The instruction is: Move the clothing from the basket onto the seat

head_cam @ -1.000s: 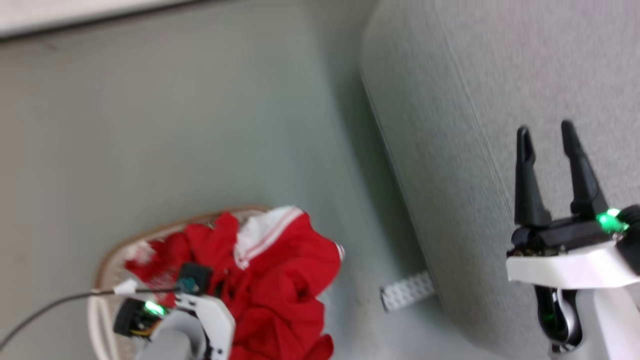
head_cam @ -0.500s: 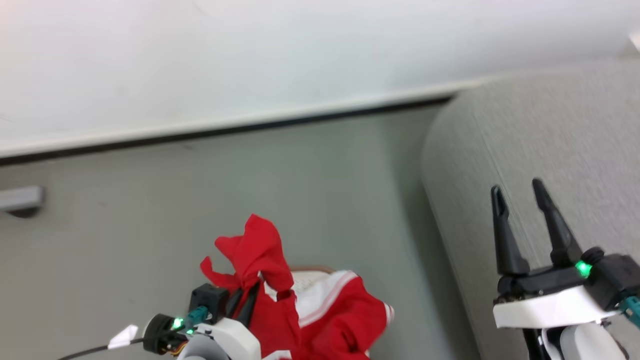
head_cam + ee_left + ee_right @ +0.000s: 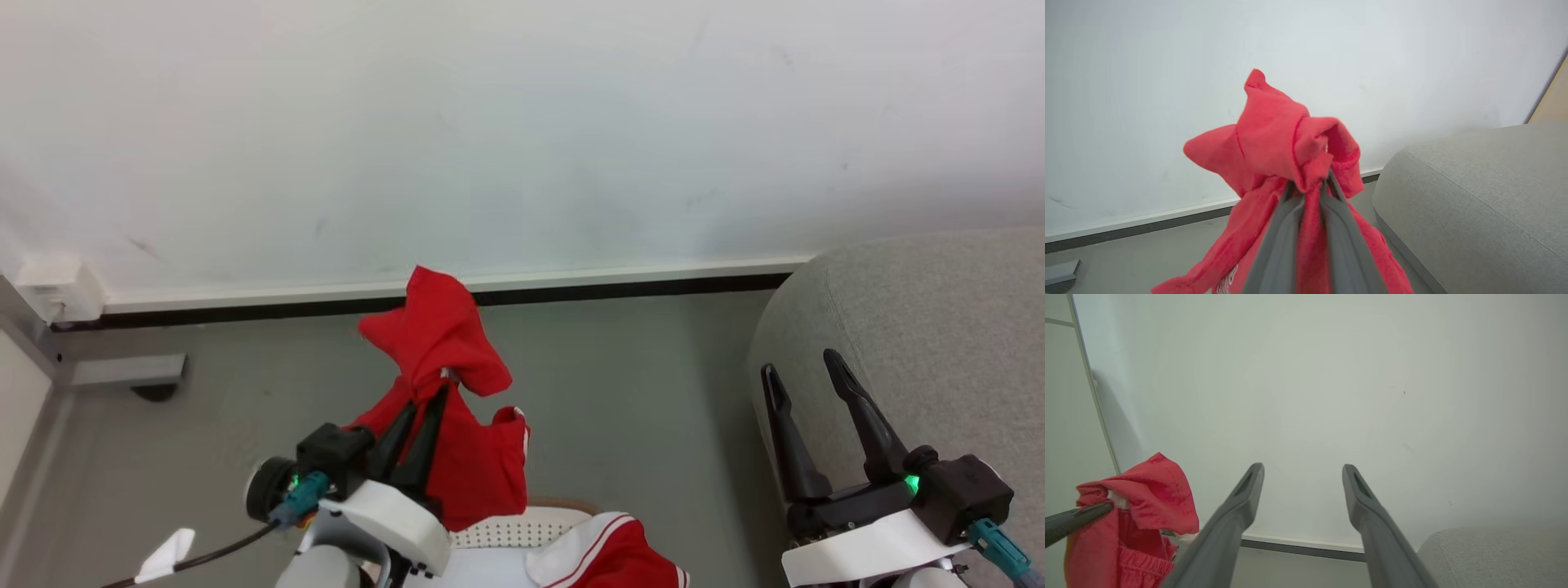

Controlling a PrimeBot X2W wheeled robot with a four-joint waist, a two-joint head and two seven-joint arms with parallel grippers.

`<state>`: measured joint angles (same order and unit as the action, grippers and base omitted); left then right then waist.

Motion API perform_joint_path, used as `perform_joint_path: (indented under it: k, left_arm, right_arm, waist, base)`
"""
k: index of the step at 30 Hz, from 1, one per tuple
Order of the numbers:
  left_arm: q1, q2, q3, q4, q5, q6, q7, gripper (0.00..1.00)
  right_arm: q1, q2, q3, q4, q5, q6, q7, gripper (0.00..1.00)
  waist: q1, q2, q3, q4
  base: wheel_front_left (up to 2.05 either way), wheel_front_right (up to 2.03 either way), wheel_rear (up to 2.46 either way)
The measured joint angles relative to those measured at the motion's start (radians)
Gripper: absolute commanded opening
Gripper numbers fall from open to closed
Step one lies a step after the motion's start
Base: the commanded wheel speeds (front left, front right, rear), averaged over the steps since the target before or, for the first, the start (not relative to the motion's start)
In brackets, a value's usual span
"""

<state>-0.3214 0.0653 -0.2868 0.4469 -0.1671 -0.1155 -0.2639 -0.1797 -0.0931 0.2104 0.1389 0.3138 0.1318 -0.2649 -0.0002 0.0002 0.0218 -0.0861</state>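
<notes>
While the left hand (image 3: 1309, 188) pinches a bunched fold of the red garment (image 3: 441, 335), held up above the basket (image 3: 506, 531) and left of the seat (image 3: 939, 327), the garment looks light, limp, unbreakable, graspable at any gathered fold; right hand (image 3: 800, 365) spread, empty.

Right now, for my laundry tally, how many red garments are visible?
2: one red garment pinched in the left gripper above the basket; a white-trimmed garment at the basket's edge. More may be hidden.
</notes>
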Motion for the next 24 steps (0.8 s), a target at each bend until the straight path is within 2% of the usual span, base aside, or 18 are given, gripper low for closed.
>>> perform_joint_path:
  k: [13, 20, 24]
  left_arm:
    - [-0.017, 0.024, -0.020, -0.213, -0.052, -0.007, 0.062, 0.00]
    - [-0.028, 0.022, -0.028, -0.253, -0.072, -0.006, 0.069, 0.00]
    - [-0.033, 0.022, -0.035, -0.256, -0.073, -0.006, 0.074, 0.00]
  right_arm:
    - [0.005, -0.015, 0.053, 0.007, 0.022, 0.000, 0.000, 1.00]
    - [0.004, -0.029, 0.093, 0.008, 0.034, 0.000, 0.000, 1.00]
    - [-0.011, -0.046, 0.161, 0.009, 0.036, 0.000, 0.000, 1.00]
  waist:
    - [0.0001, 0.0000, -0.031, 0.001]
    - [0.0002, -0.0001, -0.027, 0.004]
    - [0.0002, -0.0001, -0.026, 0.006]
  base:
    - [0.00, 0.00, 0.00]
    - [0.00, 0.00, 0.00]
    - [0.00, 0.00, 0.00]
